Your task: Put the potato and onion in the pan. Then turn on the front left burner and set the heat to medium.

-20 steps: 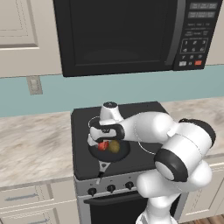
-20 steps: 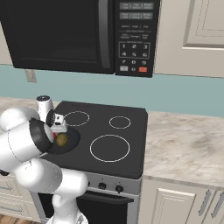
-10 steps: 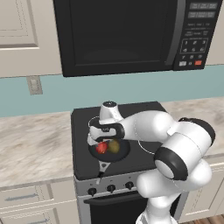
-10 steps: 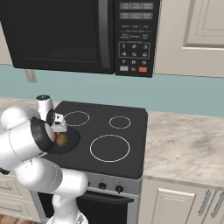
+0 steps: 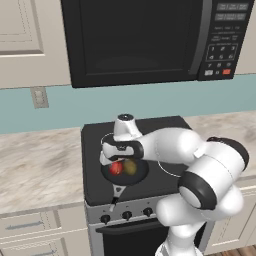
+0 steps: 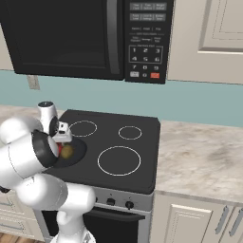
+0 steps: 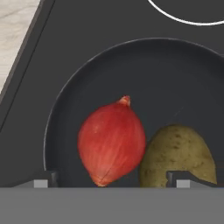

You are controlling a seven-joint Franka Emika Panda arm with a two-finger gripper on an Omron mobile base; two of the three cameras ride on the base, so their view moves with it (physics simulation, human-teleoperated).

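Since the claw (image 7: 112,180) stands wide, its two tips far apart and closed on nothing, the onion (image 7: 111,142) lies free just below it in the pan (image 7: 183,83), touching the potato (image 7: 178,156) that sits beside it under the other tip. In the left base view the claw (image 5: 120,159) hangs right over the two balls, the onion (image 5: 116,168) and the potato (image 5: 130,167), with the pan (image 5: 125,178) on the near left part of the cooktop (image 5: 95,145). I judge the loading done and the burner knob next. The risk is in pulling away: a low sideways sweep could let a tip clip the onion, roll it against the potato or nudge the pan off its zone; a straight lift looks safer. The knobs (image 5: 127,215) lie beneath the pan handle, small and alike, so which one governs the front left burner cannot be read. In the right base view the arm's own bulk hides much of the pan (image 6: 76,153).
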